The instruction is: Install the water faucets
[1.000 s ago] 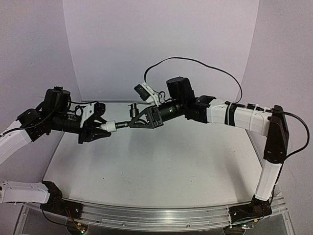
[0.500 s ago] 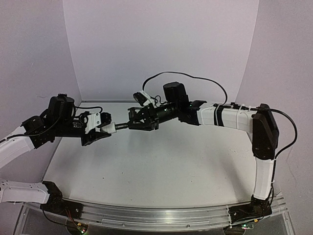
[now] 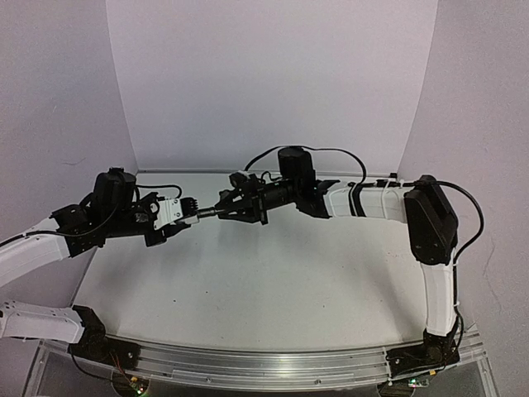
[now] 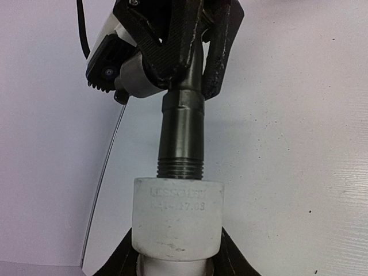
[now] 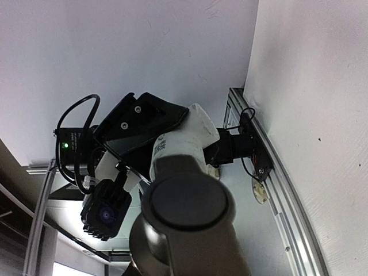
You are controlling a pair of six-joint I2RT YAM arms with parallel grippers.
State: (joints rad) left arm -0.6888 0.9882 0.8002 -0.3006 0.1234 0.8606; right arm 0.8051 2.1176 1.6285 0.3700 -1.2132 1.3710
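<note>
While our two arms have shifted over the last second, the two parts have stayed joined in the air above the table (image 3: 273, 281). Our left gripper (image 3: 175, 217) pinches the white fitting (image 4: 178, 221), and our right gripper (image 3: 235, 207) is clamped on the dark faucet (image 4: 183, 129), whose threaded end sits in the mouth of the fitting. The right wrist has rolled in that time: the stub that stood up beside the fitting a second ago has now tipped over. We read that as one turn of screwing in. A few thread rings still show just outside the fitting, so we judge the faucet only partly seated. More turns look needed, with the faucet kept in line with the fitting, or the threads could cross.
</note>
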